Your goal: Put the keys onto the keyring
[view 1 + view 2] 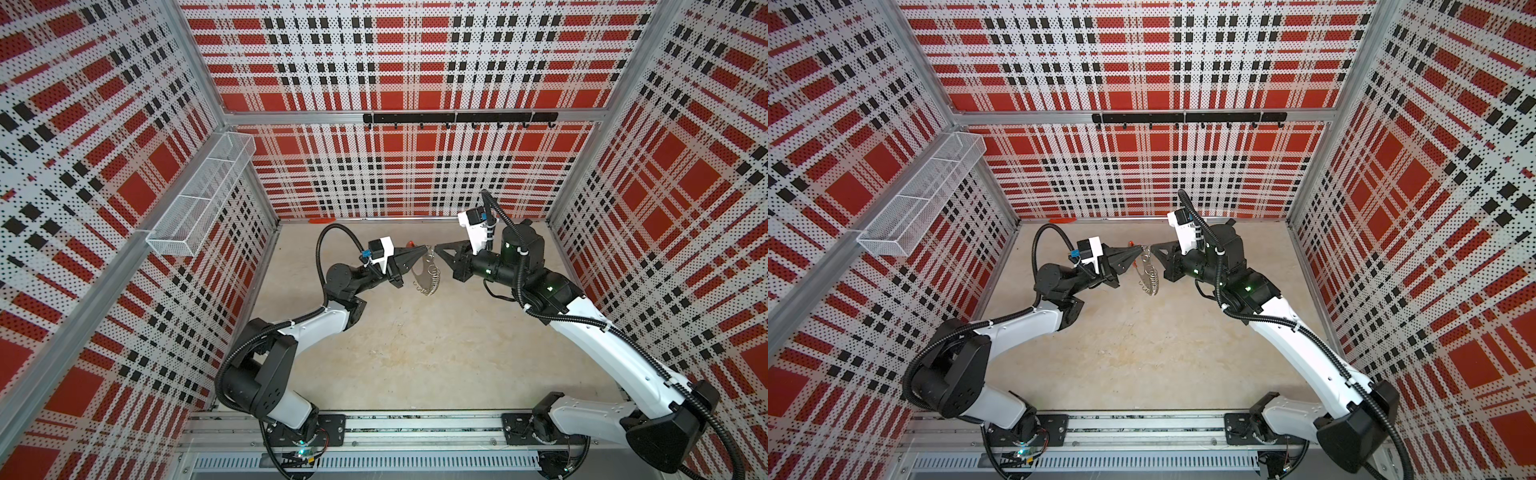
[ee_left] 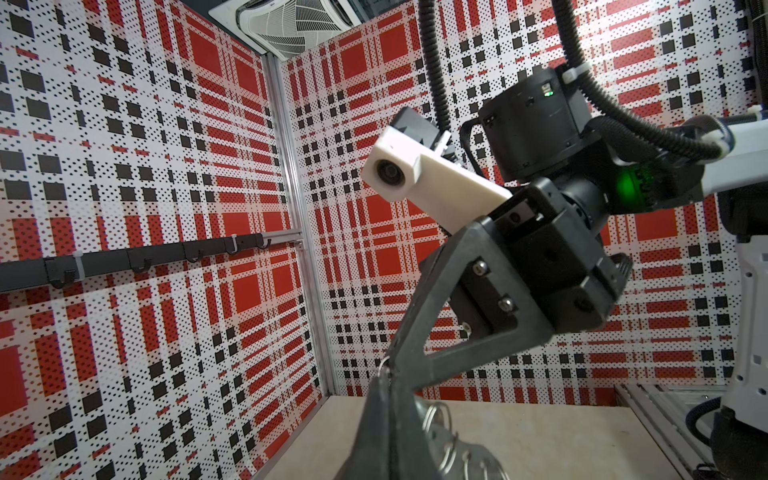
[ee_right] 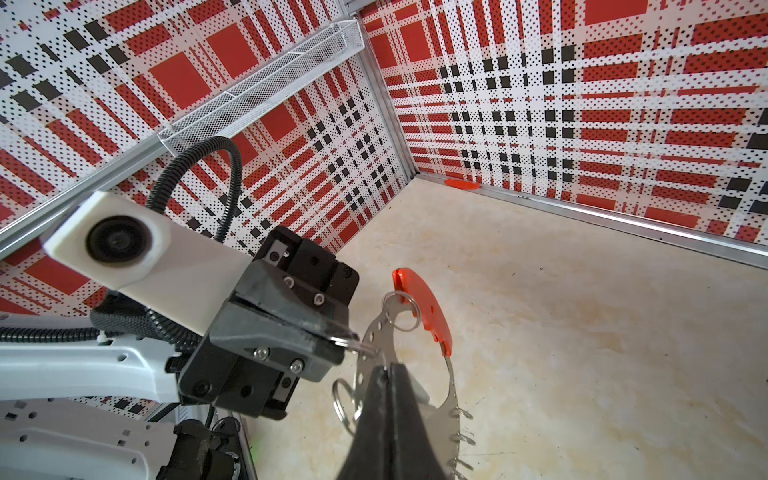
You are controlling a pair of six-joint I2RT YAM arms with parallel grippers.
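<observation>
Right wrist view: your left tool [image 3: 347, 338] pinches a small wire loop [image 3: 360, 348] of the keyring [image 3: 379, 328], your right tool [image 3: 390, 372] grips a small wire loop too, both holding it above the worktop [image 3: 582, 332]. You have no keys in sight, so threading looks undone.

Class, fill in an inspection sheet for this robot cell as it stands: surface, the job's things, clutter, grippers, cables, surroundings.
Surface: beige table top, faintly stained.
Job's things: grey metal keyring, a large hoop fringed with wire loops, with a red curved plastic segment, held in the air between both arms; keys: nothing seen.
Clutter: orange-red strip at the foot of the back wall.
Grippers: left gripper shut on a small wire loop of the hoop; right gripper shut on a small wire loop too.
Cables: black corrugated conduits run along both arms.
Surroundings: red, black and white plaid perforated walls; white wire mesh basket on the left wall; black hook rail on the back wall.
</observation>
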